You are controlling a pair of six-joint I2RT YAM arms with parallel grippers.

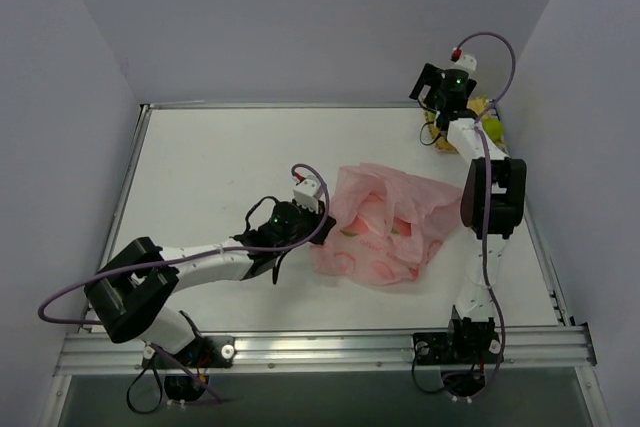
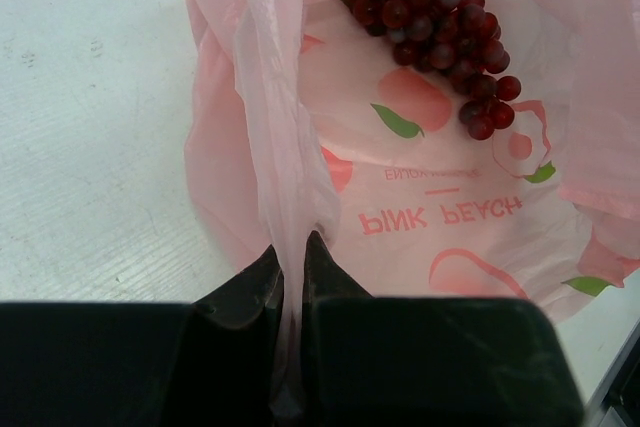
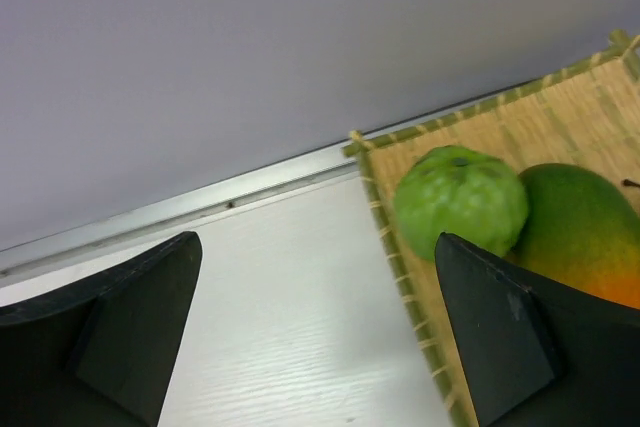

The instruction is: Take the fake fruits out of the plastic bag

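- plastic bag (image 1: 385, 227) on the surface (image 1: 200, 177), right of centre; my left gripper (image 2: 292, 247) clamped on its left rim;
- woven mat (image 3: 480, 137) far right, by my spread, empty right gripper (image 3: 315, 277);
- mango (image 3: 585, 227) touching green fruit (image 3: 460, 197) there;
- grape bunch (image 2: 440, 37) inside the plastic bag

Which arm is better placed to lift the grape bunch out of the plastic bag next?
Right, I'd judge. The left arm's jaws are shut on the plastic bag's edge. The right arm's jaws stand open and empty at the mat, free to reach the grape bunch inside.
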